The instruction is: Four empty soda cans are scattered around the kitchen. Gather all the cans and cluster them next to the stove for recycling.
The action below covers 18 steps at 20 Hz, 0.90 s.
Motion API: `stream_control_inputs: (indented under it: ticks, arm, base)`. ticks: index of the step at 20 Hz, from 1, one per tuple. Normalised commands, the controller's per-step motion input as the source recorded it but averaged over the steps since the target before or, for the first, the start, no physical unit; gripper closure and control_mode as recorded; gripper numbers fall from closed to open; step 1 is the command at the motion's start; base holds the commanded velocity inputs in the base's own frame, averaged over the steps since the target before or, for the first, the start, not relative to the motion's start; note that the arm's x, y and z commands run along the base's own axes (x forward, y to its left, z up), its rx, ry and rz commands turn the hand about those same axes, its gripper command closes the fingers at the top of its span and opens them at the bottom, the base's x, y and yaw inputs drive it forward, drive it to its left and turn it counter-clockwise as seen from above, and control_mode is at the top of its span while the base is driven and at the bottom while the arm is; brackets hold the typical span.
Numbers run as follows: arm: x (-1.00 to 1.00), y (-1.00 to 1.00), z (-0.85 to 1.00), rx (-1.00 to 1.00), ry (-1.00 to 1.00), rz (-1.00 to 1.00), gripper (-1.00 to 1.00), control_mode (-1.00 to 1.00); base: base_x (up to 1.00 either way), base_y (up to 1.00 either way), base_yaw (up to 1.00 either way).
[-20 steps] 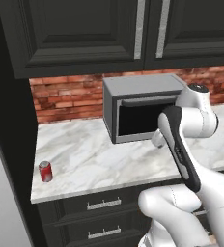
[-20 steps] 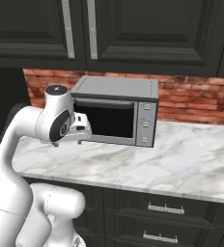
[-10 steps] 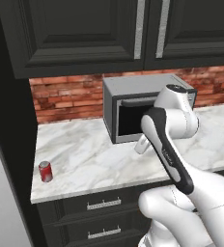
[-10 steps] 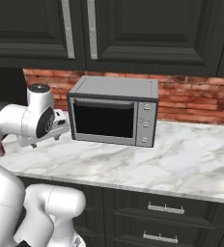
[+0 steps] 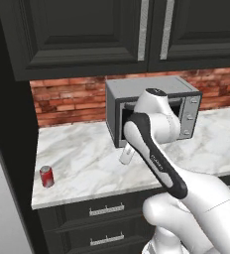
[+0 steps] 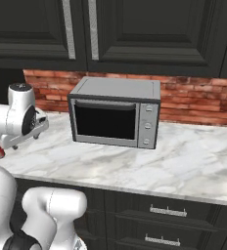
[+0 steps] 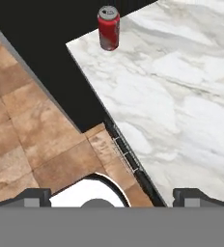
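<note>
Red soda can [image 7: 108, 27] with silver top stands upright near the front left corner of the white marble counter [image 5: 87, 158], well apart from the grey microwave [image 6: 116, 117]. Gripper [image 7: 111, 195] released, jaws wide, holding nothing.

Counts from what's visible: one red soda can [image 5: 46, 176], upright near the front left corner of the counter [image 5: 82, 158]. One grey microwave [image 6: 115, 117] at the back by the brick wall, with three knobs [image 6: 147, 126] stacked on its right panel. Upper cabinets: two doors, two vertical silver handles [image 5: 143, 30] side by side. Below the counter: drawers in two stacks, one silver handle each. One white robot arm [image 5: 154, 149].
</note>
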Motion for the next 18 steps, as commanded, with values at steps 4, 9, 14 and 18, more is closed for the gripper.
stream_control_inputs:
  ticks: [4,9,14,18]
  arm:
    - [0.0,0.53,0.0,0.0,0.0,0.2,-1.0,-1.0]
    - [0.02,0.46,-0.03,0.0,0.0,0.15,-1.0,-1.0]
    - [0.12,0.5,-0.08,0.0,-0.01,0.05,-1.0,-1.0]
    - [0.18,0.39,-0.11,-0.01,-0.05,0.04,-1.0,-1.0]
  base:
    - [0.0,0.0,0.0]
    - [0.0,0.0,0.0]
    - [0.0,0.0,0.0]
    - [0.0,0.0,0.0]
